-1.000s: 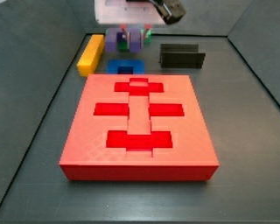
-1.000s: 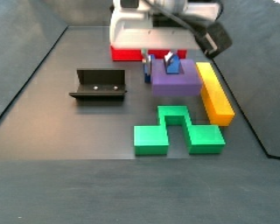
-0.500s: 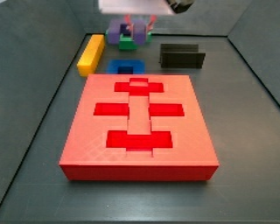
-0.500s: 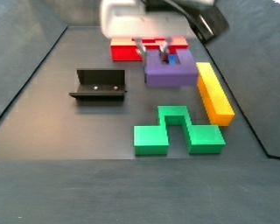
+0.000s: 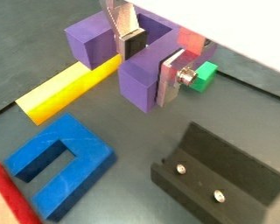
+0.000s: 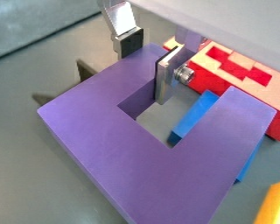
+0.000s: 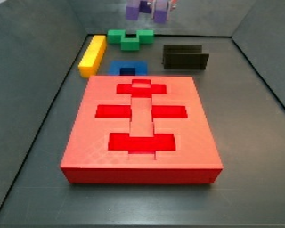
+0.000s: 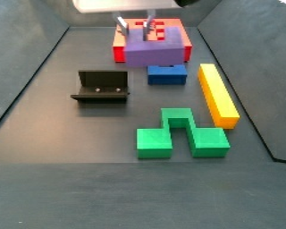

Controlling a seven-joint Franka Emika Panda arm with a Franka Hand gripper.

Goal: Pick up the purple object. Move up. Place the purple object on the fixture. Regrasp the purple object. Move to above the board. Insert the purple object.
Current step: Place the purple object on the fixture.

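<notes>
The purple object [image 8: 152, 52], a U-shaped block, hangs in the air in my gripper [image 8: 138, 31], well above the floor. It also shows at the top edge of a side view [image 7: 149, 9]. In both wrist views the gripper [image 5: 150, 57] [image 6: 146, 59] is shut on one prong of the purple object [image 5: 136, 79] [image 6: 108, 144]: one finger sits in the slot, the other on the prong's outer face. The black fixture [image 8: 100, 87] [image 7: 184, 57] [image 5: 219, 171] stands empty on the floor. The red board [image 7: 142, 125] [image 6: 241, 70] lies flat with its cutouts open.
A blue U-shaped block [image 8: 168, 74] [image 5: 55, 157] lies on the floor below the gripper. A yellow bar [image 8: 217, 92] [image 7: 93, 53] lies beside it. A green notched block [image 8: 179, 134] [image 7: 135, 38] lies further out. Sloped grey walls ring the floor.
My gripper has risen with the purple object in it, from low above the floor near the blue block and yellow bar to well above them. The other pieces have not moved.
</notes>
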